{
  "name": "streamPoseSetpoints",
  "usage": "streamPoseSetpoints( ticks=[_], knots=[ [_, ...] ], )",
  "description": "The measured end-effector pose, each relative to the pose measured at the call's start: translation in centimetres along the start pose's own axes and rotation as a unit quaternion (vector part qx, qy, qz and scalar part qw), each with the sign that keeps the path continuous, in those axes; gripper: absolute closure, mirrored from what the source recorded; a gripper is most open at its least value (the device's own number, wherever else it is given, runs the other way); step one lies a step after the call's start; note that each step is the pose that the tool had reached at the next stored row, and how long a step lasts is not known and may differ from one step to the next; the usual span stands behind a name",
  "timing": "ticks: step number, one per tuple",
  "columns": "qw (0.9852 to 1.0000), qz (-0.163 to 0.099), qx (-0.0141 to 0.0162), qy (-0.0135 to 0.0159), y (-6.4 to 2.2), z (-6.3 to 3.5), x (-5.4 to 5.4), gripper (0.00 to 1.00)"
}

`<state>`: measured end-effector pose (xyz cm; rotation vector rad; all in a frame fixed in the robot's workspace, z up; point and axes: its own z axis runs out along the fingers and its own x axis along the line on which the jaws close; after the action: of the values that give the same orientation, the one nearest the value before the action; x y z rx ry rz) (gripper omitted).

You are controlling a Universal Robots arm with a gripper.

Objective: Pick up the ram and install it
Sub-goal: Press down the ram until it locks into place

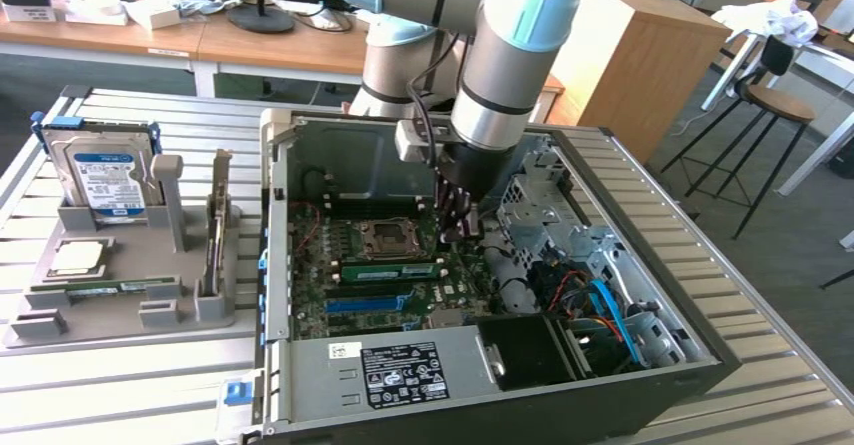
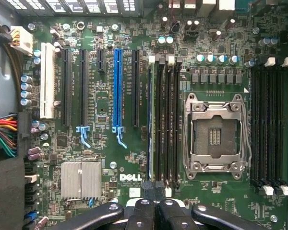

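The ram (image 1: 387, 270), a long green stick, stands on edge in a motherboard slot just beside the CPU socket (image 1: 387, 235), inside the open computer case. In the wrist view the ram (image 2: 149, 120) shows edge-on as a thin line in the outermost of the black slots next to the socket (image 2: 215, 136). My gripper (image 1: 458, 231) hangs inside the case over one end of those slots, close above the board. Its black fingers (image 2: 145, 207) are pressed together, shut, with nothing between them.
A grey holder (image 1: 120, 315) on the exterior view's left carries a hard drive (image 1: 100, 170), a card on edge (image 1: 218, 225), a CPU chip (image 1: 76, 257) and another green stick (image 1: 104, 288). Case walls, cables (image 1: 601, 305) and the power supply (image 1: 400, 370) crowd the board.
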<state>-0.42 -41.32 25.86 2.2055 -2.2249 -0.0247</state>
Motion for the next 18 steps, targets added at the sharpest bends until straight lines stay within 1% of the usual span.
streamPoseSetpoints(
  ticks=[5, 14, 18],
  knots=[
    [1.0000, 0.000, 0.0000, 0.0000, -0.04, 0.00, 0.00, 0.90],
    [1.0000, 0.000, 0.0000, -0.0001, -0.79, 0.00, -0.01, 0.90],
    [1.0000, 0.000, 0.0000, -0.0001, -0.81, 0.00, -0.01, 0.90]
  ],
)
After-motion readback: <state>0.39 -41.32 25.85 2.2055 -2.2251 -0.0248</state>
